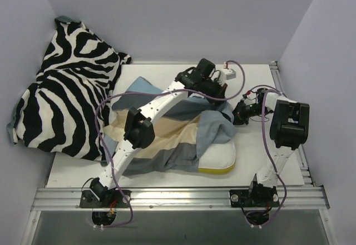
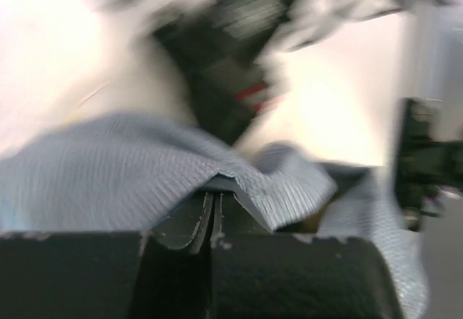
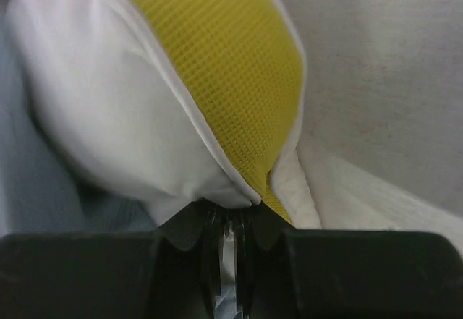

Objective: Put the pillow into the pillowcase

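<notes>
The left fingers (image 2: 187, 226) pinch a fold of the pillowcase (image 2: 108, 171).

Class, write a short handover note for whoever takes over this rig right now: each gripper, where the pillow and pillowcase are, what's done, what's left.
Left gripper: fingers shut on a fold of the grey-blue pillowcase.
Right gripper: fingers shut on the pillow at its yellow edge.
Where: the pillowcase drapes over most of the pillow; one pillow corner shows at the near right.
Done: both grasps. Whether the pillow is inside or only underneath cannot be told.
Left: get the pillow fully into the pillowcase.
</notes>
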Robot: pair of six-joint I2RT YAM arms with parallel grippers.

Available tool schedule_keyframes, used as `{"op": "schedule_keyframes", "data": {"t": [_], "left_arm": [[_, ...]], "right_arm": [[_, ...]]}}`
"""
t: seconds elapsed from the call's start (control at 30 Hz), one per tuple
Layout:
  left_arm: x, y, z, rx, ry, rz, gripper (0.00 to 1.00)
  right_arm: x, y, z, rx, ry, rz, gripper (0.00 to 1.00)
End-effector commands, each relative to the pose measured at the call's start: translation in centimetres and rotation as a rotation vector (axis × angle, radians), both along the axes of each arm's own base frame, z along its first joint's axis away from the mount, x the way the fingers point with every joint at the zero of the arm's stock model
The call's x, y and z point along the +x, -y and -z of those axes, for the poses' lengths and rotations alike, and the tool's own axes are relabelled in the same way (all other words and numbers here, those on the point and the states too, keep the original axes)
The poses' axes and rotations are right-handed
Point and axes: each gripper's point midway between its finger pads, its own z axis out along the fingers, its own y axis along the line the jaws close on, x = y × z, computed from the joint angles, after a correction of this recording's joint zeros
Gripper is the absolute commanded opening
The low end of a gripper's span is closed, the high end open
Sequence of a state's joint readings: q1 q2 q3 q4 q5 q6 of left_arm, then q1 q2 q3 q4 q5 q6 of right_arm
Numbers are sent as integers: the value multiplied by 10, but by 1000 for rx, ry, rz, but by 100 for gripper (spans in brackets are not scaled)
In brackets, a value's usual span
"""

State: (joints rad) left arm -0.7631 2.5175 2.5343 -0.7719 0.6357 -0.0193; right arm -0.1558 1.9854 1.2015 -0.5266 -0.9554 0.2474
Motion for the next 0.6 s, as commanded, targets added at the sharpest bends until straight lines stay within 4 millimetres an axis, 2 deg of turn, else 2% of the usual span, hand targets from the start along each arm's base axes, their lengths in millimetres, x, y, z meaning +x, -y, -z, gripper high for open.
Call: {"op": "schedule_keyframes", "data": {"t": [0.0, 0.03, 0.07, 0.1, 0.13, 0.17, 0.2, 0.23, 0.27, 0.3, 0.33, 0.37, 0.4, 0.43, 0.47, 0.5, 0.57], "left_arm": [[-118, 67, -110, -353, 24, 410, 0], [-118, 65, -117, -358, 43, 399, 0], [-110, 62, -94, -316, 42, 374, 0], [-91, 59, -85, -273, 91, 298, 6], [-77, 50, -86, -251, 119, 248, 32], [-48, 37, -77, -214, 161, 177, 49], [-30, 26, -77, -185, 196, 116, 60], [-4, 10, -88, -145, 278, 18, 74], [9, -4, -90, -119, 296, -27, 78], [33, -30, -97, -98, 318, -89, 91], [38, -50, -122, -98, 364, -126, 97], [46, -72, -123, -46, 391, -161, 97], [48, -95, -106, 12, 367, -179, 97], [36, -117, -130, 15, 403, -196, 97], [28, -134, -124, 70, 407, -202, 97], [0, -155, -109, 122, 374, -187, 97], [-31, -178, -88, 201, 348, -175, 97]], "right_arm": [[13, -19, -38, 94, 73, 29, 0], [20, -18, -41, 91, 96, 39, 0], [26, -16, -45, 93, 94, 65, 0], [37, -10, -49, 87, 128, 90, 0], [43, -6, -52, 82, 143, 105, 0], [48, -2, -52, 75, 142, 129, 0], [56, 2, -53, 65, 165, 144, 0], [61, 10, -54, 59, 173, 172, 0], [65, 16, -54, 46, 166, 207, 0], [69, 22, -53, 34, 182, 227, 0], [67, 31, -49, 30, 169, 265, 0], [65, 35, -51, 31, 175, 281, 0], [61, 40, -50, 22, 172, 294, 0], [56, 43, -49, 21, 168, 300, 0], [46, 48, -47, 24, 154, 316, 0], [33, 49, -44, 14, 137, 291, 0], [13, 49, -40, 9, 112, 273, 0]]}}
